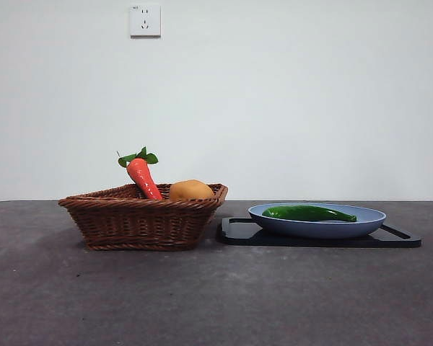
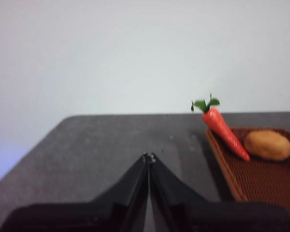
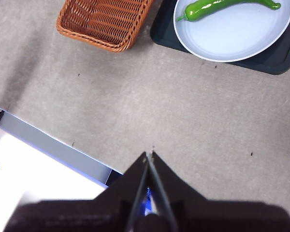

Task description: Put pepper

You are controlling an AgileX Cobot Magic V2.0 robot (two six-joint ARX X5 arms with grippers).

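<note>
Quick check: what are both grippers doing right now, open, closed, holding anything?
Left gripper: jaws closed, holding nothing, above bare table beside the basket.
Right gripper: jaws closed, holding nothing, away from the pepper on the plate.

**Basket to the left, plate and tray to the right**

On the dark grey surface point(image 1: 216, 303) we see a brown woven wicker basket point(image 1: 141, 220) on the left. In it a red-orange carrot with green leaves point(image 1: 143, 176) leans against the back rim, and an oval yellow-brown potato point(image 1: 191, 190) lies just to its right. Just beside the basket, on the right, a flat black tray point(image 1: 397, 238) carries a shallow pale-blue plate point(image 1: 317, 225). In the plate lies the long glossy green pepper point(image 1: 307, 213), lengthwise.
</note>
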